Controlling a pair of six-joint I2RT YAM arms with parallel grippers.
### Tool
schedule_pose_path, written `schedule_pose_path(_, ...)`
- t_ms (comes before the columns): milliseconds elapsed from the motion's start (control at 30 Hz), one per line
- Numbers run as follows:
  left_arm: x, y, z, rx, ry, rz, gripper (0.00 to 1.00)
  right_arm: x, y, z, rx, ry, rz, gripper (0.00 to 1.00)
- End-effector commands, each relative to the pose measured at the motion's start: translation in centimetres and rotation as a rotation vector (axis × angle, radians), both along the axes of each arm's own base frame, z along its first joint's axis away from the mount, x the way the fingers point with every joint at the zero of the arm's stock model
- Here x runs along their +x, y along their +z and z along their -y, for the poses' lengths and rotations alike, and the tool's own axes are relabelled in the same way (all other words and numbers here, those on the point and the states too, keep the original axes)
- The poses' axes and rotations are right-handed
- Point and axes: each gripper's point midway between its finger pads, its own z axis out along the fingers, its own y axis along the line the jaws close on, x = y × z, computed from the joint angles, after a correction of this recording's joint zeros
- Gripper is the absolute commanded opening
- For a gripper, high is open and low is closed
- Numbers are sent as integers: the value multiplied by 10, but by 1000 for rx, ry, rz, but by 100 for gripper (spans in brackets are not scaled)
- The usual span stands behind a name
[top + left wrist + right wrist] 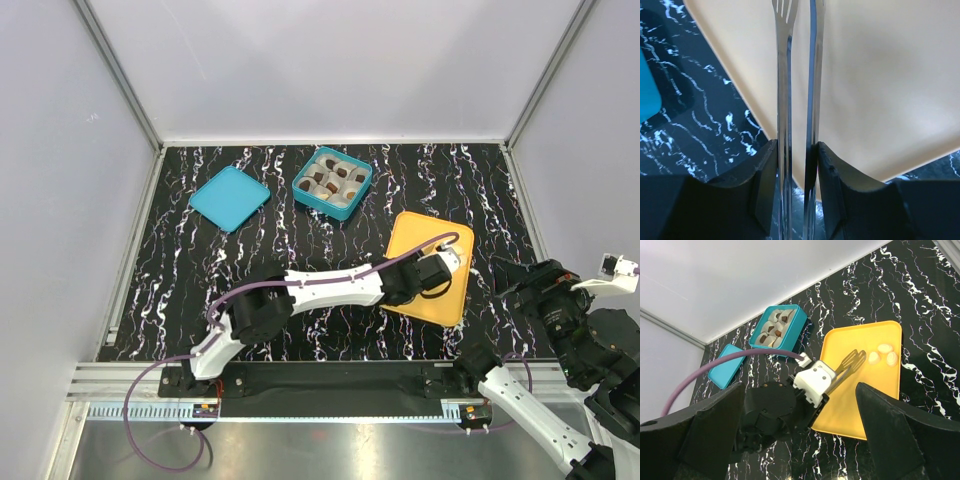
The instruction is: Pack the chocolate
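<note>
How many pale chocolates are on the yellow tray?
3 chocolates on the yellow tray beyond the tongs: one nearest, one behind, one at the edge. Others may hide.

A teal lid (pixel 229 197) lies left of teal box (pixel 316 203); tongs (pixel 785 75) overhang yellow tray (pixel 880 75).

A bench (pixel 180 260) topped in black, white-veined marble pattern sits inside a pale enclosure: a plain back wall (pixel 330 60), a left wall (pixel 60 200) and a right wall (pixel 595 170), joined by aluminium corner posts (pixel 118 72). A ribbed aluminium rail (pixel 110 378) lines the near edge. The light is soft and even
</note>
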Motion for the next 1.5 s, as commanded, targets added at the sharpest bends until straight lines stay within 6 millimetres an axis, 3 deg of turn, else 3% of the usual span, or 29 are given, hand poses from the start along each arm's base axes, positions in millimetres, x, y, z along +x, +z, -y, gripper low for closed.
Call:
schedule_pose_path(0, 8, 54, -7, -90, 57, 83, 39, -2, 6, 3, 22, -9, 16, 100)
schedule_pose_path(133, 7, 64, -8, -111, 59, 80, 40, -2, 6, 2, 23, -3, 15, 100)
schedule_pose_path(400, 3, 81, 16, -192, 3, 50, 48, -3, 7, 2, 30, -3, 21, 100)
schedule_pose_path(633, 1, 70, 34, -195, -25, 15, 47, -3, 5, 5, 24, -16, 20, 100)
schedule_pose_path(867, -1, 74, 39, -219, -41, 5, 47, -3, 3, 7, 15, -25, 19, 100)
schedule_pose_path(1467, 6, 40, 53, -176, -44, 12, 47, -3, 3, 8, 14, -28, 20, 100)
